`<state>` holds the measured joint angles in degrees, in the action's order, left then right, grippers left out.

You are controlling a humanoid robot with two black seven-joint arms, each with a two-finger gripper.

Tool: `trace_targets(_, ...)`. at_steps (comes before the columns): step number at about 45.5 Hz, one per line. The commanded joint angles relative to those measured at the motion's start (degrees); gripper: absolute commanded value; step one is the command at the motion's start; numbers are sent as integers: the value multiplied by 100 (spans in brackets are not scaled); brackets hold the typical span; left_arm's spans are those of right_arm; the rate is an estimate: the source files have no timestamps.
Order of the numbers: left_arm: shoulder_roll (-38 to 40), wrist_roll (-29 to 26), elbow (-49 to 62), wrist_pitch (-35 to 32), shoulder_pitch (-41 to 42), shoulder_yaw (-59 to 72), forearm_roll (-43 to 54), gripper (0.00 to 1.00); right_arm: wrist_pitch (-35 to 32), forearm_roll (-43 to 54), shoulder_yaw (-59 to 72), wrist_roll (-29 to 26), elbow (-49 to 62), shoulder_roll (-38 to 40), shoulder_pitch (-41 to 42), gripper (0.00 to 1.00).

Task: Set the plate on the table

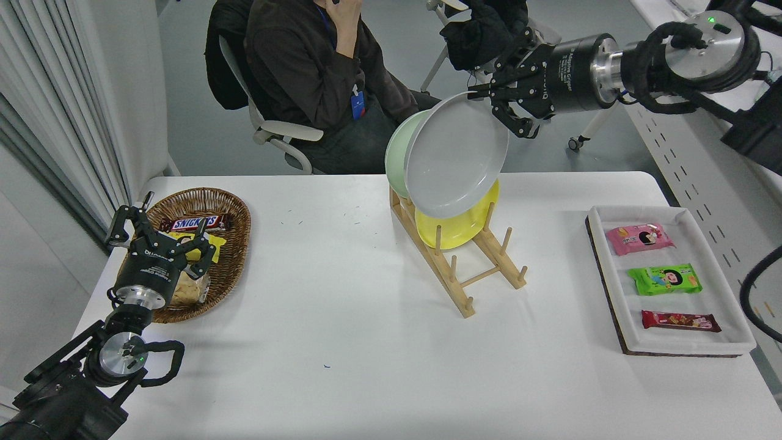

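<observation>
Head view: your right pincer (489, 98) clamps the upper right rim of the grey plate (455, 157), held in the air above the wooden rack (458, 263) over the desk (342, 318). The plate stands tilted, hollow face towards the camera. It hides most of the mint-green plate (397, 153) and the top of the yellow plate (455, 229). "SNICKERS" reads in the basket (229, 211). Your left pincer (156, 235) sits parked lower left, fingers spread.
</observation>
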<state>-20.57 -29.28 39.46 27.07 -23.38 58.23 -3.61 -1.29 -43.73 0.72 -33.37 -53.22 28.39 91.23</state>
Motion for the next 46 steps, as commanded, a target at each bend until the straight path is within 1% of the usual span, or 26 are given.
trace_targets(1,0,1,0,0,0,-5,0,98,489,-180,-142,6,-101,-106,-141,0)
trace_targets(8,0,1,0,0,0,-5,0,98,735,-171,-213,6,-92,-132,-158,0)
trace_targets(16,0,1,0,0,0,4,0,98,1078,-180,-221,6,-153,-484,-158,0)
trace_targets(29,0,1,0,0,0,4,0,98,1263,-488,-265,58,-162,-773,-352,0)
trace_targets(37,0,1,0,0,0,4,0,98,1693,-514,-274,58,-118,-976,-413,0)
trace_targets(46,0,1,0,0,0,4,0,98,1852,-523,-344,58,-118,-1248,-606,0)
